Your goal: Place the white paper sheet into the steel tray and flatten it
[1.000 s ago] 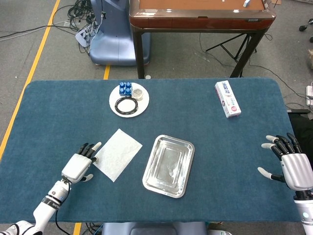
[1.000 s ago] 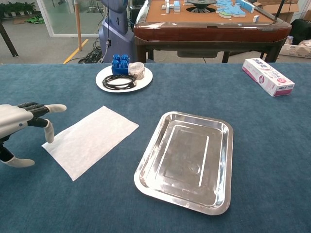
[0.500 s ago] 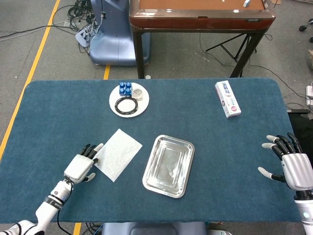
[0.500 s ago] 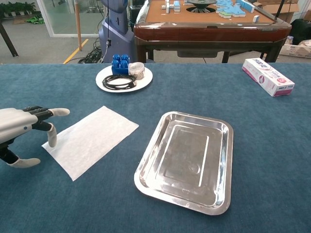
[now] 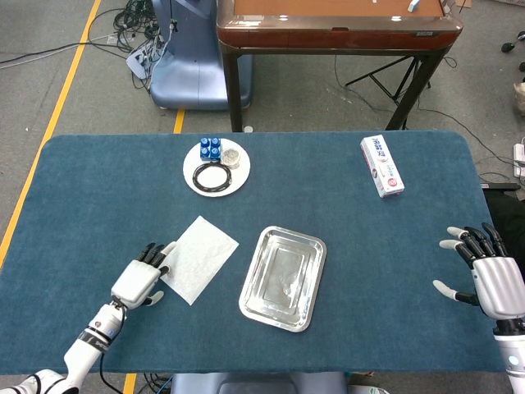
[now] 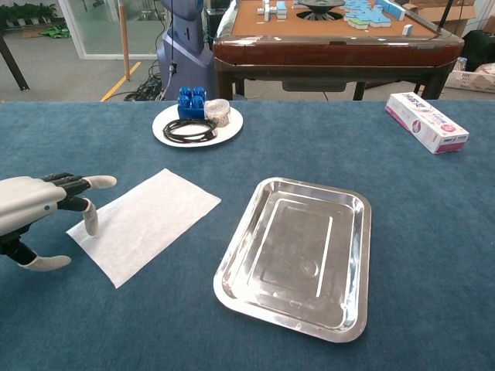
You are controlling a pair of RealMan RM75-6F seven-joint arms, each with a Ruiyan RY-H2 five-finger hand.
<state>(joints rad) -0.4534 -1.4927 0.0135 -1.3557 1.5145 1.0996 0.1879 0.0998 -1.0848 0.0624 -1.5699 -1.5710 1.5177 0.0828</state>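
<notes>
The white paper sheet (image 5: 199,257) (image 6: 145,222) lies flat on the blue table, just left of the steel tray (image 5: 283,277) (image 6: 298,254), which holds nothing. My left hand (image 5: 143,278) (image 6: 42,212) is at the sheet's left corner, fingers spread and reaching over that edge; one fingertip (image 6: 91,226) hangs over the paper's corner. Whether it touches the paper is unclear. My right hand (image 5: 484,272) hovers near the table's right edge with fingers apart and nothing in it; it shows only in the head view.
A white plate (image 5: 216,167) (image 6: 197,124) with a black cable coil, blue pieces and a small jar stands at the back left. A pink and white box (image 5: 381,166) (image 6: 426,122) lies at the back right. A wooden table (image 5: 336,29) stands beyond.
My left hand has shifted a little to the right, its fingers now over the sheet's left corner. Sheet, tray and right hand have not moved.
</notes>
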